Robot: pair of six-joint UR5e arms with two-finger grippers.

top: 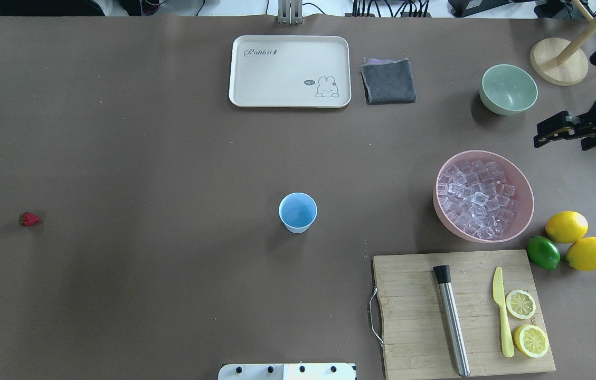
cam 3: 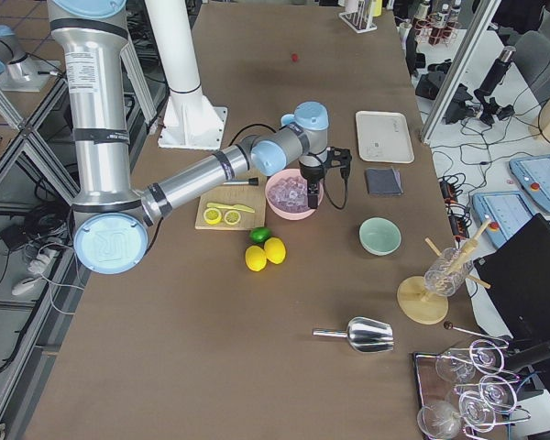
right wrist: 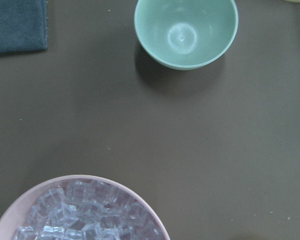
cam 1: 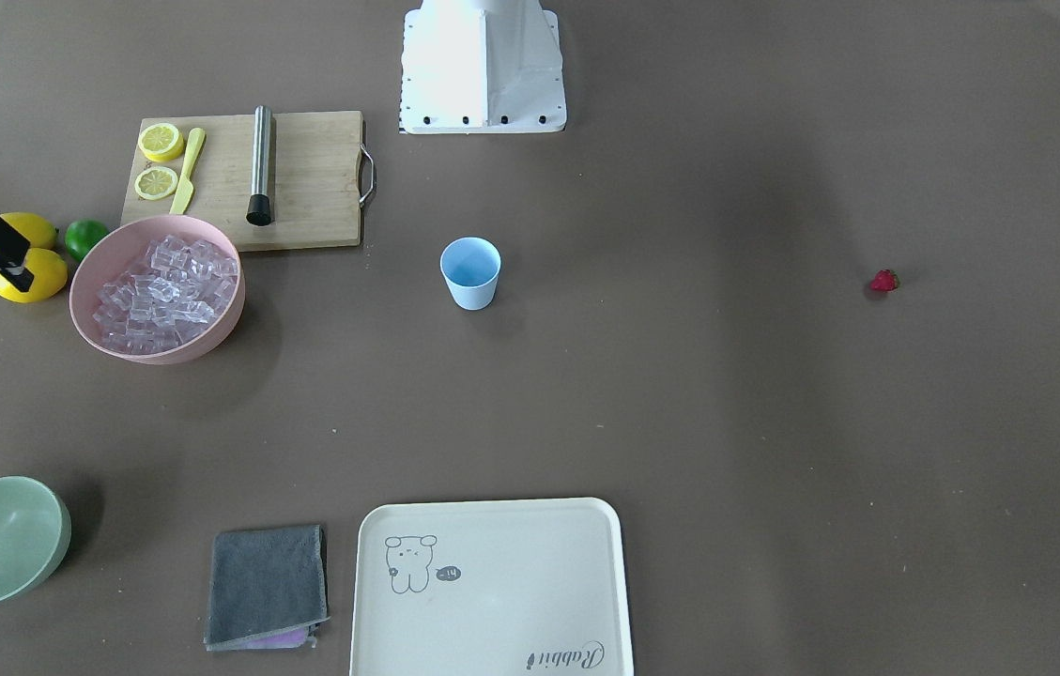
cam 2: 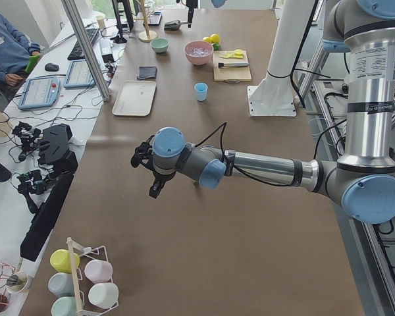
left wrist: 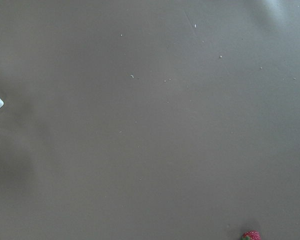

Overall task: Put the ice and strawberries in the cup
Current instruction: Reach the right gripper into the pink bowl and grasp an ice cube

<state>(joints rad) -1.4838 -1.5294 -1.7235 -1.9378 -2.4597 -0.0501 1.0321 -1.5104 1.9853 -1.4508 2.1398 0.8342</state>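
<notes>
Ice (right wrist: 85, 217) sits closest under my right wrist camera: a heap of clear cubes in the pink bowl (cam 1: 168, 355), too many and too overlapped to count, several dozen at a guess. My right gripper (top: 539, 135) hangs just beyond that bowl's far rim, toward the green bowl (top: 509, 88), with nothing in it and its fingers looking parted. I judge the cubes hard, light and slick, so each is likely to squirt out of a pinch. The better hold is across two flat faces of a cube on top of the pile, not a corner. One cup (top: 298, 212) stands upright mid-table, well apart from both bowls, with nothing showing in it. It is thin plastic, probably light enough to tip if nudged, so I would drop things in from above. One strawberry (top: 29, 219) lies alone on the bare table, far out on my left, well apart from the cup. It just shows at the bottom edge of my left wrist view. It is small and rounded and may roll, so I would take it across its widest part with a gentle squeeze. My left gripper (cam 2: 153, 187) hangs above the table on that side; it is wide open. Other things: two whole lemons (top: 577, 240), one lime (top: 543, 252), one tray (top: 239, 97).
</notes>
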